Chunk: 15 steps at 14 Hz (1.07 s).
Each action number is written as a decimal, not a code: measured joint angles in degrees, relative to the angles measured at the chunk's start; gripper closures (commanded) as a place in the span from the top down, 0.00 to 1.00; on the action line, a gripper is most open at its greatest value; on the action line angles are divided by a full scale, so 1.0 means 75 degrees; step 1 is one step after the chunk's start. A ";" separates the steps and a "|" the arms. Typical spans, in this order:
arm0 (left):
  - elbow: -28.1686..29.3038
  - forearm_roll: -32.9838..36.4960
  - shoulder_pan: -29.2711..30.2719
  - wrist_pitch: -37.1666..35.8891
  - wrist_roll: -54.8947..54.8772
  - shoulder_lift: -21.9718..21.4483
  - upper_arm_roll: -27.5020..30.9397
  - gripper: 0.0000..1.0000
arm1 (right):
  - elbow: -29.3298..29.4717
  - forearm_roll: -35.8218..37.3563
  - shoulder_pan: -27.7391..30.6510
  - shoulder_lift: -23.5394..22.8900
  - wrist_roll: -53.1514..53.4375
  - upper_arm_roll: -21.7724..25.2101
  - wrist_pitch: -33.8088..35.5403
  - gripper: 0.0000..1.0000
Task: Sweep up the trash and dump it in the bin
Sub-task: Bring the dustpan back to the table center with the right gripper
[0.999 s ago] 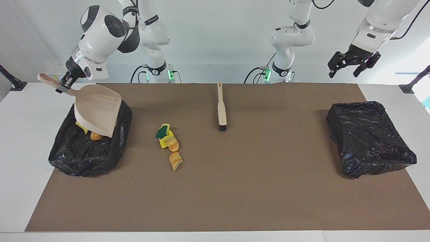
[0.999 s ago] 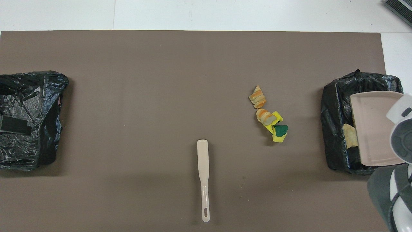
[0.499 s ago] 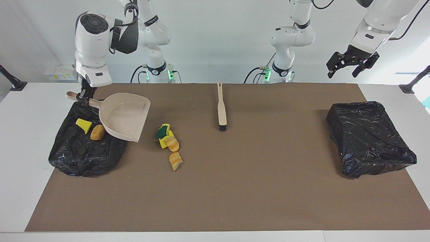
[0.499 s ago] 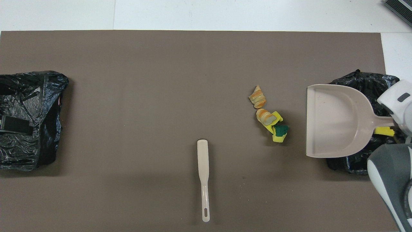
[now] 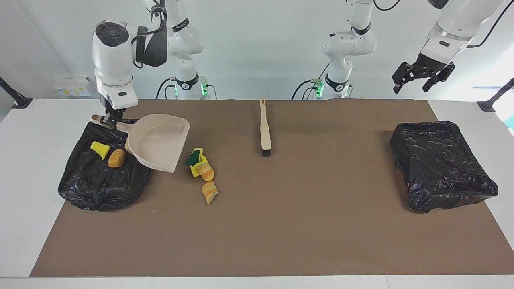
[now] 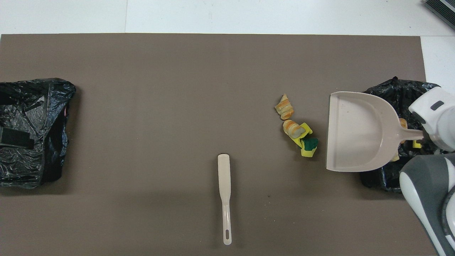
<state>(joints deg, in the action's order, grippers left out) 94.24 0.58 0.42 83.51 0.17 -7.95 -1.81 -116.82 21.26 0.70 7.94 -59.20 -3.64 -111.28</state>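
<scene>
Two black bins (image 5: 105, 176) (image 5: 439, 164) on brown mat (image 5: 281, 224), white wall

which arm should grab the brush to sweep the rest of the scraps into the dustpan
Probably the left. Its gripper hangs open and free, while the right gripper is shut on the dustpan handle beside the scraps. The brush lies untouched mid-table.

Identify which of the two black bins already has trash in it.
The bin at the right arm's end: a yellow sponge wedge and bread chunk lie in it.
</scene>
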 measured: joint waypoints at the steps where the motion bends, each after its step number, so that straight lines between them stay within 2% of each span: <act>1: 0.0000 0.0000 0.0000 0.0001 -0.0001 0.0011 0.0000 1.00 | 0.0021 -0.0180 -0.0119 -0.0004 0.0745 -0.0015 0.0000 0.00; 4: 0.0000 0.0000 0.0005 0.0007 -0.0003 0.0034 0.0006 1.00 | 0.0304 -0.0540 -0.0493 -0.0176 0.2698 -0.0038 0.0039 0.00; 7: 0.0000 0.0000 0.0033 0.0017 -0.0003 0.0034 0.0015 1.00 | 0.0914 -0.1198 -0.0927 -0.0771 0.5306 -0.0046 0.0386 0.00; 9: 0.0000 -0.0018 0.0036 0.0044 -0.0003 0.0035 0.0011 1.00 | 0.1197 -0.1416 -0.1413 -0.1148 0.6549 -0.0058 0.0432 0.00; 11: 0.0000 -0.0025 0.0036 0.0095 -0.0003 0.0039 0.0000 1.00 | 0.1455 -0.2133 -0.1882 -0.1473 0.7885 -0.0075 0.0632 0.00; 15: 0.0000 -0.0026 0.0044 0.0100 -0.0002 0.0045 0.0000 1.00 | 0.2041 -0.2955 -0.2576 -0.2133 0.9692 -0.0092 0.0786 0.00</act>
<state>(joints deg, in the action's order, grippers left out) 94.24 0.38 0.75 84.25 0.15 -7.61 -1.80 -101.52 -0.90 -18.62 -8.06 13.49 -4.33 -105.38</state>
